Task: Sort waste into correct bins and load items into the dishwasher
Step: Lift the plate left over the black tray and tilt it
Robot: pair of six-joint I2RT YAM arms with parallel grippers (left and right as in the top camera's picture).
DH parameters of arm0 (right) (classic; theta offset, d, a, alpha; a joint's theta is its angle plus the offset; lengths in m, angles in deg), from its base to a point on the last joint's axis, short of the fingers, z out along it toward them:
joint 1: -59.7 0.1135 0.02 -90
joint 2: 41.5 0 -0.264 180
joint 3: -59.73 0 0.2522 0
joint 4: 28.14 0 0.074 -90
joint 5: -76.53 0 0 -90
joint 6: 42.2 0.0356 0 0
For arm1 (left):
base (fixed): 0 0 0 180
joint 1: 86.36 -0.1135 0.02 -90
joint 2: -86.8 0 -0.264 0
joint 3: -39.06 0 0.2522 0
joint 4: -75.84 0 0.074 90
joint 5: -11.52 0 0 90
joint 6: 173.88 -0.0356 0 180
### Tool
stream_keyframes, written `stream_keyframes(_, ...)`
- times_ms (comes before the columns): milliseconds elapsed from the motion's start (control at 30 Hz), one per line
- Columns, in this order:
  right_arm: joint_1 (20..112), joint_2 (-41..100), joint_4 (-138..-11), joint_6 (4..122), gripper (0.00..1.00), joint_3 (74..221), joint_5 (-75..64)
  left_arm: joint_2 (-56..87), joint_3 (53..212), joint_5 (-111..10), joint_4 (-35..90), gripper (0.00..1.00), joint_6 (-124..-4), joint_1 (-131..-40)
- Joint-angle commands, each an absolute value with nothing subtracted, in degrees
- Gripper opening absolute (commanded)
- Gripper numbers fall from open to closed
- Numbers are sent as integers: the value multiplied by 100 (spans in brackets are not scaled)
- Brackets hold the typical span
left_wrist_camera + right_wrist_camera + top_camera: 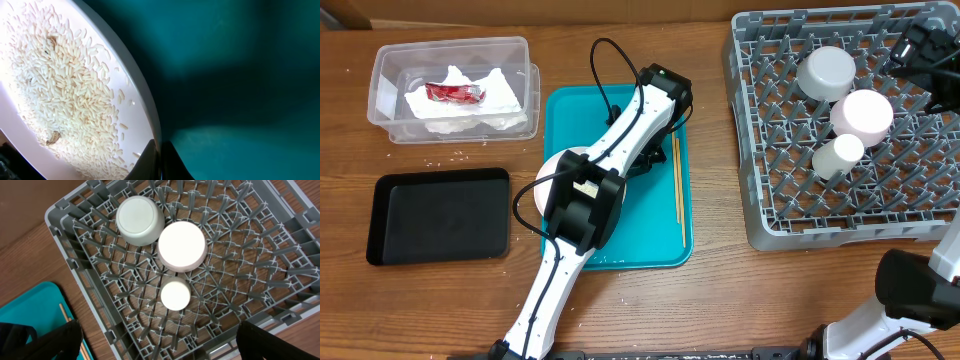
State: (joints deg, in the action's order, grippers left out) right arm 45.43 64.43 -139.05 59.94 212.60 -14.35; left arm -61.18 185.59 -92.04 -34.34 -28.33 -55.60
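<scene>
My left gripper (pixel 160 161) is shut on the rim of a white plate (pixel 135 107) covered in loose rice grains (pixel 60 90), over the teal tray (pixel 240 75). In the overhead view my left arm hides most of that plate (pixel 552 166). Wooden chopsticks (pixel 677 190) lie on the teal tray's right side. My right gripper (pixel 160 345) is open and empty above the grey dish rack (pixel 90 305), which holds a white bowl (pixel 140 219), a pale-pink bowl (pixel 181 245) and a small cup (pixel 175 295). The right gripper also shows in the overhead view (pixel 920 48).
The clear tub (pixel 390 75) at the back left holds the crumpled napkin (pixel 470 105) and red wrapper (pixel 455 93). The black tray (pixel 440 215) lies in front of it. Stray rice grains (pixel 450 158) lie on the wooden table between them.
</scene>
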Motion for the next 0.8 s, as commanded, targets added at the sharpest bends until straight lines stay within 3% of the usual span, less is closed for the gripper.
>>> stream_keyframes(0,4530,6439,-13889,5977,100,21306,-1472,-5522,18653,-9409,-3480,4,-2844,-5525)
stream_keyframes(433,4530,6439,-13889,5977,100,21306,-1472,-3994,18653,-9344,-3478,4,-3321,-6627)
stream_keyframes(767,4530,6439,-13889,5977,100,21306,-1472,-3968,18550,-8522,-3476,4,-3642,-7768)
